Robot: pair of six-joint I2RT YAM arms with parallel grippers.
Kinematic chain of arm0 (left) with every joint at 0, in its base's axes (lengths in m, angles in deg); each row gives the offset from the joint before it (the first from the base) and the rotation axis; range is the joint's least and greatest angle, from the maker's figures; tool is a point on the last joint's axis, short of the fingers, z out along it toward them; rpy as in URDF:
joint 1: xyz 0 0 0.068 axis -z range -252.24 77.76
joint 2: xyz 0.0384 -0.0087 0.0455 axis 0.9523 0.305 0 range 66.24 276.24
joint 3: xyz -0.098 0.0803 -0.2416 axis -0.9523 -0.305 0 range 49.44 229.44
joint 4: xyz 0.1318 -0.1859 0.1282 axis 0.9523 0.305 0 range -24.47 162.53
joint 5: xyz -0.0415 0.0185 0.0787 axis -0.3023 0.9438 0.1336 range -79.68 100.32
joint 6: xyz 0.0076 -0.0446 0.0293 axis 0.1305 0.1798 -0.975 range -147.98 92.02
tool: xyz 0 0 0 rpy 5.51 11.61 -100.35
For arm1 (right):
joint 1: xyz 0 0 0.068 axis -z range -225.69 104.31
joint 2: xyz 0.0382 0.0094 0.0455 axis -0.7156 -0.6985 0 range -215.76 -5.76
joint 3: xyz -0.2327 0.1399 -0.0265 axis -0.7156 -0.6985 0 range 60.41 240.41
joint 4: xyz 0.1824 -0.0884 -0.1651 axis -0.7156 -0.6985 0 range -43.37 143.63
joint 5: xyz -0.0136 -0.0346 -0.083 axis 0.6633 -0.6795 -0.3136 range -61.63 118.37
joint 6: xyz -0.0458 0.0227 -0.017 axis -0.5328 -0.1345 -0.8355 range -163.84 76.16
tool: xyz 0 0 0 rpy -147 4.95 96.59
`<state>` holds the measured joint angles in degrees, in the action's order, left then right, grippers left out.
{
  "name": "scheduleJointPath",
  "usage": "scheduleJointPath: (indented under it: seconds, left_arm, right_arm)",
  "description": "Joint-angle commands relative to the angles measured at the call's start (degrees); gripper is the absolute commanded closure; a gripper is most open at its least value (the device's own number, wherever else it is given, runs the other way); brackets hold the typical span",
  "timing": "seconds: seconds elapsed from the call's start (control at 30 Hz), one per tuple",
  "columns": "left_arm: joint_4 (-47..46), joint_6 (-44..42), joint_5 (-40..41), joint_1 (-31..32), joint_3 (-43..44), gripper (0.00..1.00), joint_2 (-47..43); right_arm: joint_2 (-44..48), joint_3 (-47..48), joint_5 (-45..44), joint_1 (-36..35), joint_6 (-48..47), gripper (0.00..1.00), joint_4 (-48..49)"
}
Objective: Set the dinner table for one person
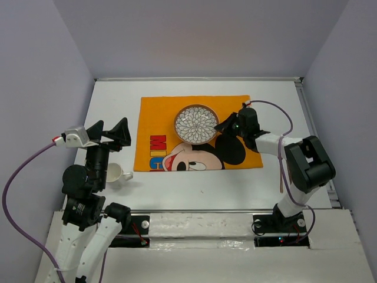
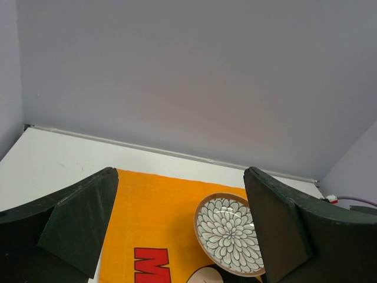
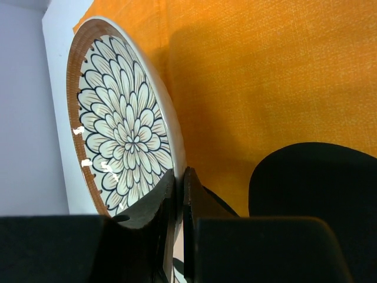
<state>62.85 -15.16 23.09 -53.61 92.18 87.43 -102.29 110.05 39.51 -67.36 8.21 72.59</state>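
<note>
The white dinner table (image 1: 115, 100) carries an orange Mickey Mouse placemat (image 1: 159, 118). A round plate (image 1: 196, 124) with a black-and-white flower pattern and a brown rim is held just above the placemat's far middle. My right gripper (image 1: 224, 125) is shut on the plate's right rim. In the right wrist view the plate (image 3: 121, 124) has its rim pinched between the two fingers of the right gripper (image 3: 179, 177). My left gripper (image 1: 112, 134) hangs open and empty above the table's left side. It faces the placemat (image 2: 153, 212) and the plate (image 2: 230, 233).
A white mug (image 1: 116, 174) stands on the table just left of the placemat's near corner, under the left arm. Grey walls close in the table at the back and both sides. A metal rail (image 1: 312, 124) runs along the right edge.
</note>
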Motion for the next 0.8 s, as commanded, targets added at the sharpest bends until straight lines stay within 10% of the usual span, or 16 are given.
scheduleJointPath:
  seconds: [0.0,0.4,0.77]
  left_arm:
    - [-1.9,-1.2,-0.4,0.2,-0.5,0.01,0.4]
    - [-1.8,-1.2,-0.5,0.1,-0.5,0.01,0.3]
    - [-1.8,-1.1,-0.4,-0.1,-0.5,0.01,0.1]
  right_arm:
    - [-0.6,2.2,4.2,0.1,2.5,1.0,12.7]
    - [-3.7,1.2,2.6,0.7,2.3,0.98,11.1]
    - [-1.4,1.0,-1.0,0.7,-1.0,0.35,2.3]
